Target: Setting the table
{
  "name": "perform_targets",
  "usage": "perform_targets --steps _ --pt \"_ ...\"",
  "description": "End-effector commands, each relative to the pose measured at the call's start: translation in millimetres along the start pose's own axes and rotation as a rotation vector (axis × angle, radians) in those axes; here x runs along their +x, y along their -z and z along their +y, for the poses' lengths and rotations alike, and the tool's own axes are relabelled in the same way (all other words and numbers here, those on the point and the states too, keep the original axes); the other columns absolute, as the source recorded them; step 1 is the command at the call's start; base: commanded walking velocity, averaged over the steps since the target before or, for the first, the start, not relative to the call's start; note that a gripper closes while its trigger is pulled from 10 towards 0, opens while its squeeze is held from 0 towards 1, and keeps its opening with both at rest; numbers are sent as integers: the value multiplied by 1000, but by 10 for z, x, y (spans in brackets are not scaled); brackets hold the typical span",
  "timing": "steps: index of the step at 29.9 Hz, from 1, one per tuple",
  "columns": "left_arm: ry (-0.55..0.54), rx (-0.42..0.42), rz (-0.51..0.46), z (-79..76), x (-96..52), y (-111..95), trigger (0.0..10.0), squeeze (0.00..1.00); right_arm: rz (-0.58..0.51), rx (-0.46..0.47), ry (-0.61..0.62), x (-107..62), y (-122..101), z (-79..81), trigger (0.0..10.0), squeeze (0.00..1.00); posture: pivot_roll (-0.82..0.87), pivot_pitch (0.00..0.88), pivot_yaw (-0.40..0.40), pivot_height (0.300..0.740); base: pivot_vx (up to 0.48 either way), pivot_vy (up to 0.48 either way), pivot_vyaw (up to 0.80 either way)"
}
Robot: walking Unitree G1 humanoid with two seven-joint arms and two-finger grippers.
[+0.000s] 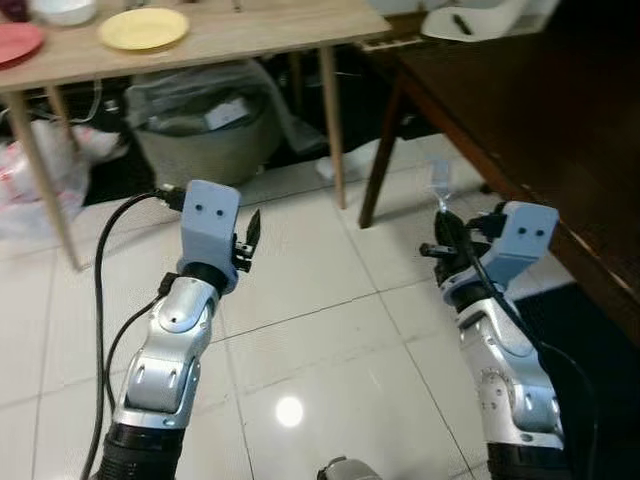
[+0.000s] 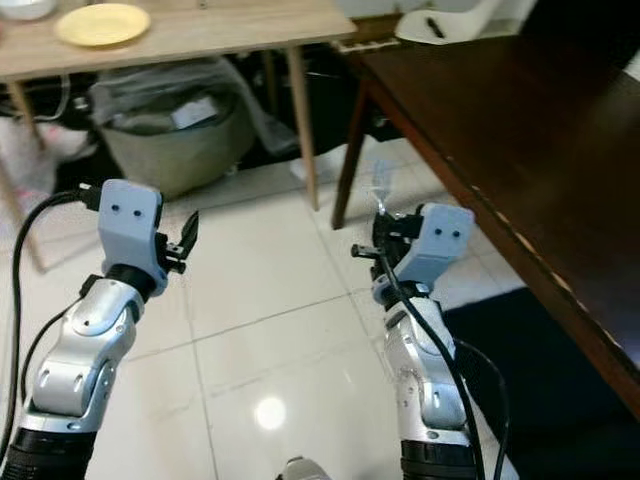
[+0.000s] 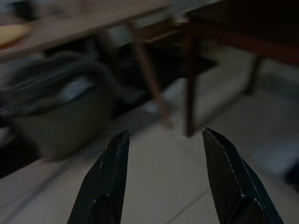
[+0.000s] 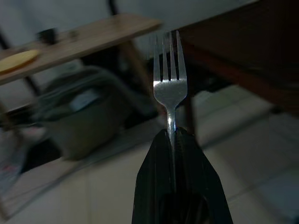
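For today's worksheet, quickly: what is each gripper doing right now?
Left gripper: open, holding nothing, above the tiled floor.
Right gripper: shut on a fork, tines pointing away.

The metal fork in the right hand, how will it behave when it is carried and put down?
The fork looks like thin polished metal, so probably stiff and light. The right hand pinches only its narrow handle, and the tines stick out far, so it may pivot or slip. Being flat, it should not roll.
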State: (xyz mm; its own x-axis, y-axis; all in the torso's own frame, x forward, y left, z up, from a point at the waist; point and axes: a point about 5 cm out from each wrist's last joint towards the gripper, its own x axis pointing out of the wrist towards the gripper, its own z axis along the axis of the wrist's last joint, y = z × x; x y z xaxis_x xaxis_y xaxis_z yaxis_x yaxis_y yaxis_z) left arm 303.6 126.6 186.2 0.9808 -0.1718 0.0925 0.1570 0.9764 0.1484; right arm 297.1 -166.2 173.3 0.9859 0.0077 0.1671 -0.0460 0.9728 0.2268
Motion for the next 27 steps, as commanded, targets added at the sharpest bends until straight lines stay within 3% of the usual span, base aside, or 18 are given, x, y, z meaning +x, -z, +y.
perform_targets --steps 1,27 --pt "9 -5 21 -10 -3 50 10000 0 4 8 10 -18 8 -20 10000 0 -152 35 47 740 0 0 -800" --pt "14 -5 18 -6 2 47 10000 0 8 6 11 -26 13 -20 10000 0 -153 37 48 740 0 0 -800"
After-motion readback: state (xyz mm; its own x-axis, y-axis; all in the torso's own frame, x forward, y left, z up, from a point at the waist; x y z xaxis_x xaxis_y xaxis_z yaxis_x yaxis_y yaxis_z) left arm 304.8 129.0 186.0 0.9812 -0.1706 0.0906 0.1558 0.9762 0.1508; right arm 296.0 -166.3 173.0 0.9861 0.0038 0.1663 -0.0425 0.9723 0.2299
